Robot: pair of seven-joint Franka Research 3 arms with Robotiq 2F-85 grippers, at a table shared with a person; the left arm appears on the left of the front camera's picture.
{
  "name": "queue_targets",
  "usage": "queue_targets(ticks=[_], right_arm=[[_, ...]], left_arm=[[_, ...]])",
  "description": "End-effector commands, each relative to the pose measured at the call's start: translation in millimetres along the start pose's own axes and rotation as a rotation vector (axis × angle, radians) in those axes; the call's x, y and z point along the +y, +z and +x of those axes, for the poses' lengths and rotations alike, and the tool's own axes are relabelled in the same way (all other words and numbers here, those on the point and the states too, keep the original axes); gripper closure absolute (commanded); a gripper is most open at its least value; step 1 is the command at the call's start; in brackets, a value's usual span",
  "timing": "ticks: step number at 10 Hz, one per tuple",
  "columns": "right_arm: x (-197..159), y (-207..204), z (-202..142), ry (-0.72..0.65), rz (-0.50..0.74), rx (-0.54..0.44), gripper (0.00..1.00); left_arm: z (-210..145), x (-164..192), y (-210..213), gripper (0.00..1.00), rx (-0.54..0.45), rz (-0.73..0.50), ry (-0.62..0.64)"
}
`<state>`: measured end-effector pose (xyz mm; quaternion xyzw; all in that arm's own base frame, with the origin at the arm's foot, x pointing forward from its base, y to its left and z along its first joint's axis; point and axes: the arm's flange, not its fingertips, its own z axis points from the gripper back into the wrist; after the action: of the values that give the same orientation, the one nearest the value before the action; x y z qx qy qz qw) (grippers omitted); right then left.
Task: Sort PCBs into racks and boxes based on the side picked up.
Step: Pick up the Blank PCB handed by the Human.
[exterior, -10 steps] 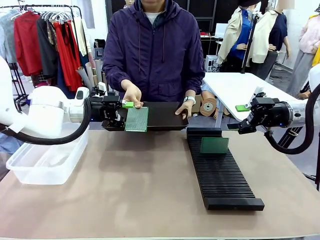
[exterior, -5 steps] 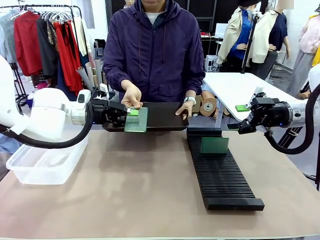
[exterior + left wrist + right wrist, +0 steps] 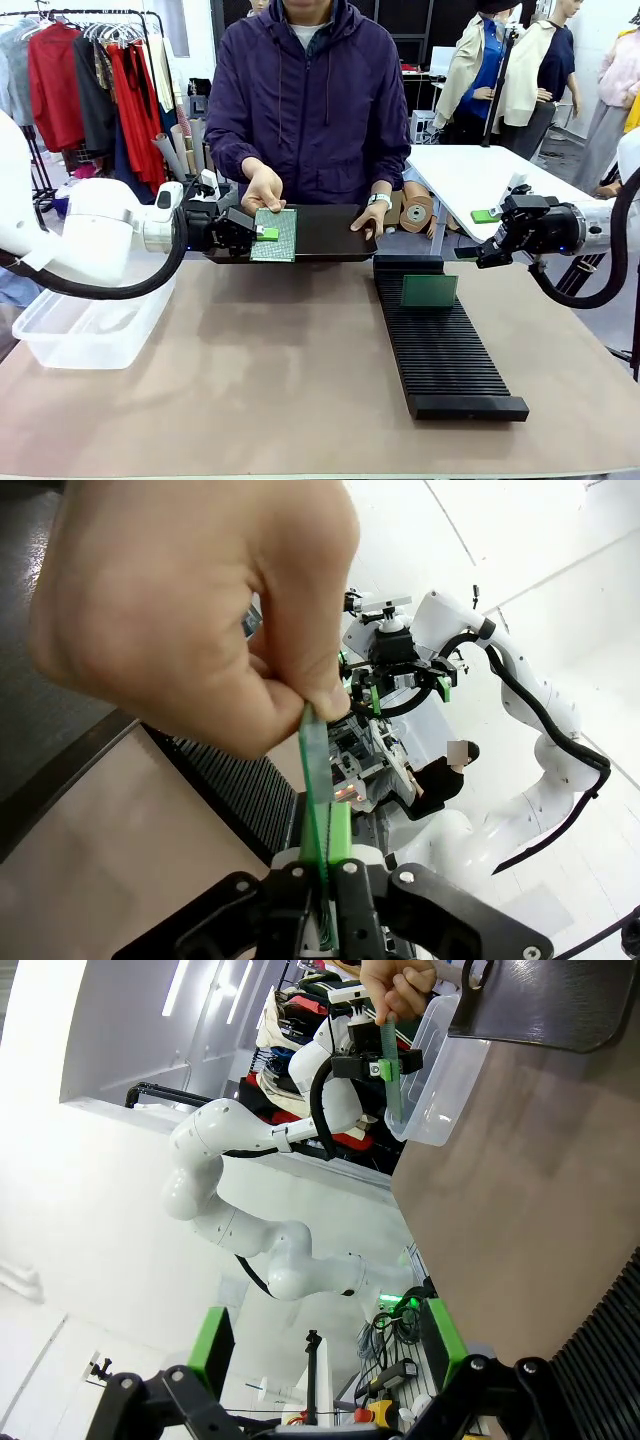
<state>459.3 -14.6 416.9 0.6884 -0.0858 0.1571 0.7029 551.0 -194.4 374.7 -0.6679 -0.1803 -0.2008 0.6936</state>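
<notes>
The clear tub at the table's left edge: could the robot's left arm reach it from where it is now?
Probably yes. The tub sits open-topped just below the left arm, with nothing over it. But the left tool is shut on a PCB that the person's hand also pinches.

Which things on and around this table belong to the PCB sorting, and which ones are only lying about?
For the job: dotted PCB pinched by the left gripper and the person's hand; standing PCB; ribbed rack holding it; clear tub.
Lying about: cardboard rolls; hanging clothes; white table.
</notes>
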Motion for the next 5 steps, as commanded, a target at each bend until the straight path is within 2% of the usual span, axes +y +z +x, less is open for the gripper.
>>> queue_targets(ticks=[1,3,5], right_arm=[[1.3,-1.7,1.8,0.005,-0.012,0.004,0.0],[1.3,-1.7,1.8,0.005,-0.012,0.004,0.0],[1.3,-1.7,1.8,0.005,-0.012,0.004,0.0]], left_arm=[[-1.3,-1.0,-1.2,1.0,0.001,-0.026,-0.012],[-0.6,-2.1,-3.7,1.0,0.025,-0.013,0.008],[-0.2,-0.6,-0.5,1.0,0.002,-0.006,0.0]])
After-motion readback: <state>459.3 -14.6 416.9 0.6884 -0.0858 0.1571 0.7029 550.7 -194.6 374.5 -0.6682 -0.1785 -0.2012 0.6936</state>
